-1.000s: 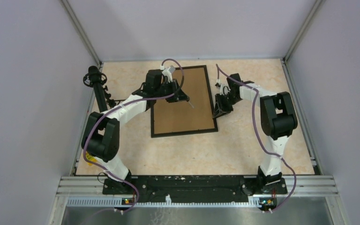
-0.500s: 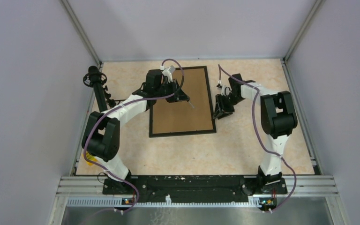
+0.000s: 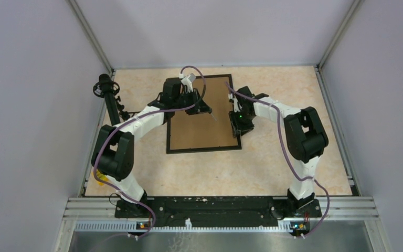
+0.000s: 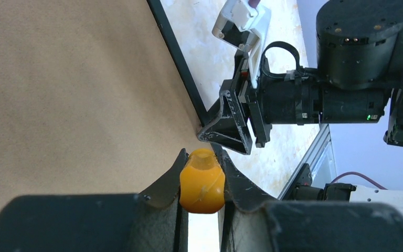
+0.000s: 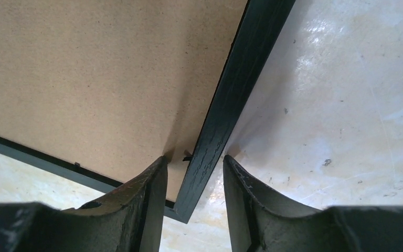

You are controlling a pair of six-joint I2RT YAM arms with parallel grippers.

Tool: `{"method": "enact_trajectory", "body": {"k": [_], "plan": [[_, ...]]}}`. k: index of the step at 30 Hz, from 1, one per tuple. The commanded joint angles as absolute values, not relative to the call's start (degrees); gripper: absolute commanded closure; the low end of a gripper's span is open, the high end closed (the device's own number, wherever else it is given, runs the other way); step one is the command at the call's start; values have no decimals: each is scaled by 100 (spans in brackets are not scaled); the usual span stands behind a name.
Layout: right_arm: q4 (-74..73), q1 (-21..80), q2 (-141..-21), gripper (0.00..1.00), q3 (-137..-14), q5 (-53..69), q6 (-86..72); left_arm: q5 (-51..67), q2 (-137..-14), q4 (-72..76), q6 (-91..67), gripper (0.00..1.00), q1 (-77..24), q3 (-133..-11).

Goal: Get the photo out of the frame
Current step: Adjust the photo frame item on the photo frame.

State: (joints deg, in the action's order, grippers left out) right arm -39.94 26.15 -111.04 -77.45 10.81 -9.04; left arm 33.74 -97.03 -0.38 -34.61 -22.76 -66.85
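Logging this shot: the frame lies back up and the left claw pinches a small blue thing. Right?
Not blue: the left wrist view shows the small thing in the left claw is orange. The frame does lie back up.

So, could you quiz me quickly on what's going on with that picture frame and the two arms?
1. True or false: the frame lies with its brown back facing up.
2. What is pinched in the left gripper? A: a photo. B: a small orange piece. C: nothing.
3. Fill in: the right gripper sits open astride the frame's thin ___ border.

Key: 1 true; 2 B; 3 black.
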Motion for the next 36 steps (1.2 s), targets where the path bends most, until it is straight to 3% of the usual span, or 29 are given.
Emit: {"method": "enact_trajectory", "body": {"k": [1, 5, 11, 13, 22, 30, 36], "plan": [[-3914, 2807, -10989, 57, -7563, 481, -1020, 3363, -9499, 224, -3445, 100, -2215, -6714], [-3914, 2834, -11094, 67, -7622, 467, -1056, 3367, -9508, 232, -3479, 100, -2199, -6716], [-4046, 2750, -11310, 96, -7773, 616, -969, 3360, -9513, 196, -3457, 100, -2173, -6726], [-4086, 2639, -11304, 100, -7791, 781, -884, 3366, -9494, 194, -3454, 100, -2154, -6714], [-3894, 1734, -11078, 100, -7553, 2693, -701, 3504, -9590, 263, -3545, 100, -2145, -6703], [-3800, 1630, -10976, 100, -7514, 2910, -668, 3542, -9637, 272, -3560, 100, -2144, -6739], [-3674, 1663, -10590, 67, -7440, 2604, -762, 3568, -9594, 299, -3542, 100, -2140, -6726]]}}
